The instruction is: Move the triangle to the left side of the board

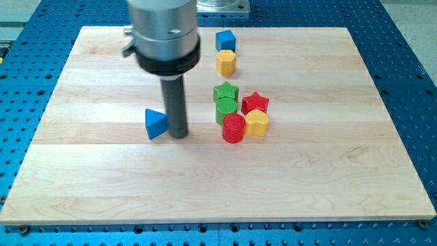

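- Board (102, 171): pale wood, faint lengthwise grain in bands.
- Triangle (155, 124): blue.
- Cube (225, 39): blue.
- Hexagonal block (226, 62): yellow.
- Star (225, 91): green.
- Round block (226, 108): green.
- Second star (255, 102): red.
- Round block (233, 128): red.
- Block (257, 123) at cluster's right: yellow.
- Rod tip (178, 135): dark grey.
- Surrounding table (410, 68): blue, dotted with holes.

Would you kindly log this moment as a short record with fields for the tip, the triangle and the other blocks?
tip: my tip is down on the board, at the blue triangle's right edge
target: blue triangle, left of centre
top pair: blue cube above yellow hexagon
cluster: green star, green cylinder, red star, red cylinder, yellow block
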Controlling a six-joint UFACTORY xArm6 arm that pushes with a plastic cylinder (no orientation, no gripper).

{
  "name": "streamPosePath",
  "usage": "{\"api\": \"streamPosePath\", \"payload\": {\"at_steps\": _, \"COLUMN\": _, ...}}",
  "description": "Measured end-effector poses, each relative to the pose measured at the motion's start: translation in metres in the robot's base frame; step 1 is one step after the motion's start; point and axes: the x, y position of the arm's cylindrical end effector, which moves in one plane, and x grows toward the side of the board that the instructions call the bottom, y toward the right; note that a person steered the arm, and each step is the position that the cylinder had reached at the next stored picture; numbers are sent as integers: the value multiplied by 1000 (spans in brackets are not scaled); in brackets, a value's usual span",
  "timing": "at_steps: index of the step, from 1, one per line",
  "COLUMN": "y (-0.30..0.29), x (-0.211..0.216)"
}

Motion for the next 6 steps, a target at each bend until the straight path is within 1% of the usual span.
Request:
{"api": "streamPosePath", "payload": {"at_steps": 1, "y": -70, "x": -16}}
{"api": "streamPosePath", "payload": {"at_steps": 2, "y": -106, "x": -46}}
{"api": "streamPosePath", "payload": {"at_steps": 3, "y": -40, "x": -52}}
{"api": "streamPosePath", "payload": {"at_steps": 4, "y": -58, "x": -91}}
{"api": "streamPosePath", "payload": {"at_steps": 5, "y": -109, "x": -94}}
{"api": "streamPosePath", "payload": {"at_steps": 6, "y": -140, "x": -81}}
